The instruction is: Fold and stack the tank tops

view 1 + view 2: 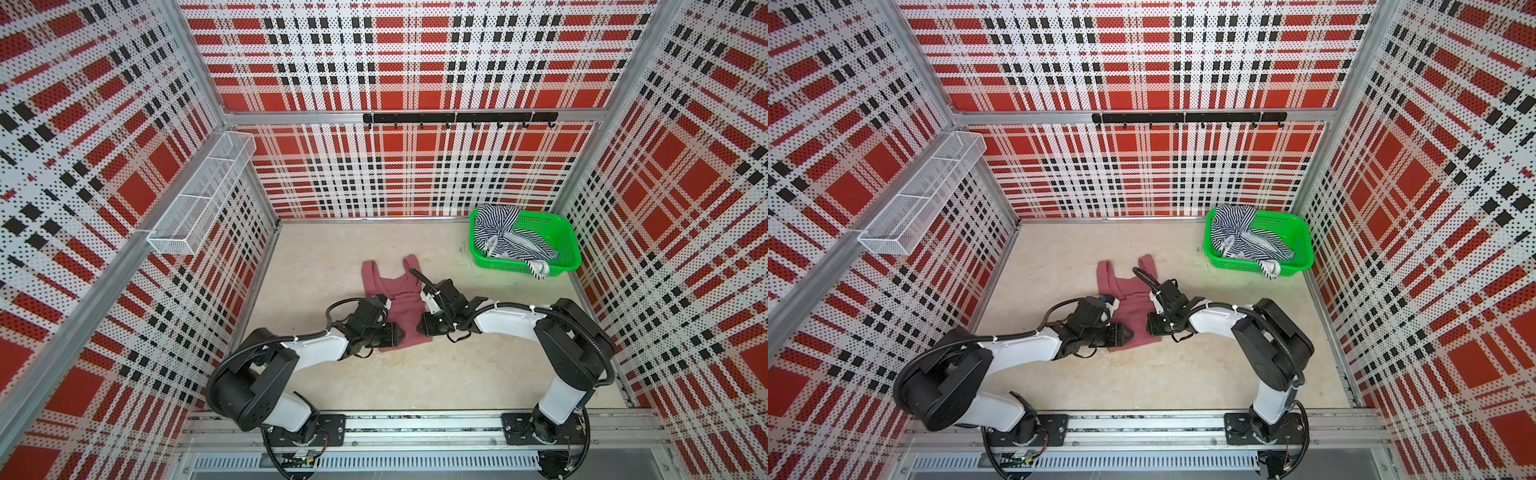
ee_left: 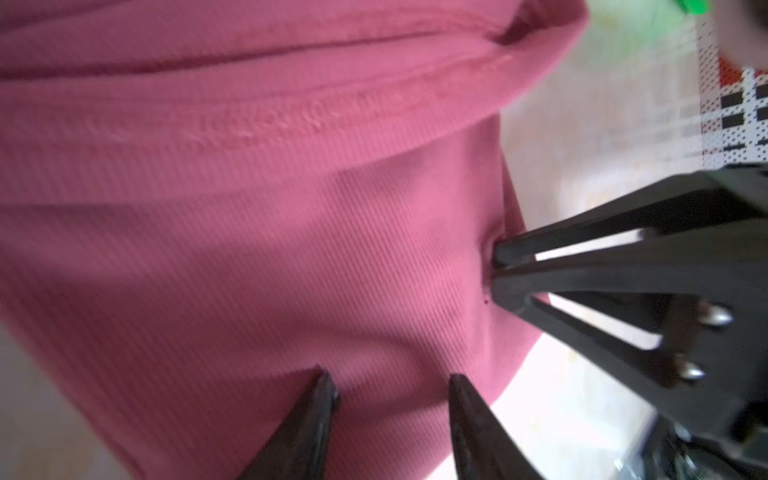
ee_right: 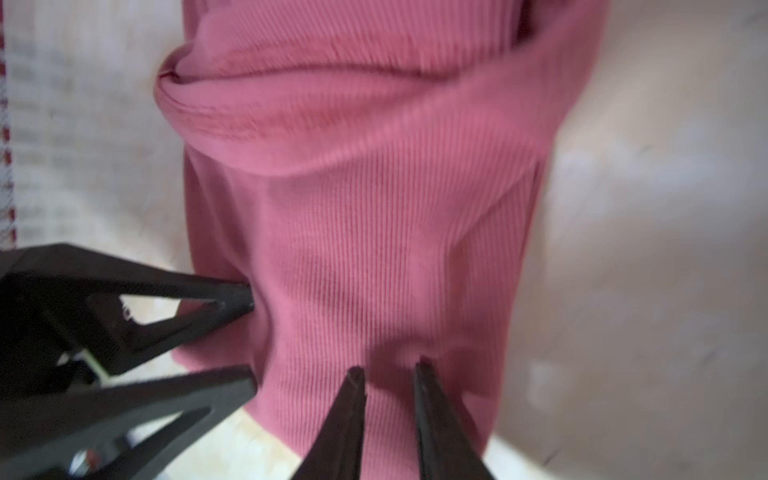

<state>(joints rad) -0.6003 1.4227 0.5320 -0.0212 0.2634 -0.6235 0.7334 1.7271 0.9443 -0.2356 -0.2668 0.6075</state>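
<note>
1. The rose tank top (image 1: 405, 318) lies on the table (image 1: 374, 382) in the middle of the cell. Its straps point toward the back wall, and a bunched crease runs across its body.
2. The striped tank top (image 1: 498, 232) sits crumpled in the green basket (image 1: 503, 266) at the far right, with one end spilling over the rim.
3. The right gripper (image 3: 388, 368) has its jaws nearly together, just opening over one side of the rose top's lower body.
4. The left gripper (image 2: 390, 374) stands about half open. Its jaws are over the cloth inside the opposite side edge and hold nothing.
5. The step in hand looks like laying the first top out flat.
6. Next, both grippers likely need to close on their edges. Both arms would then lift evenly and carry the lower part toward the straps.
</note>
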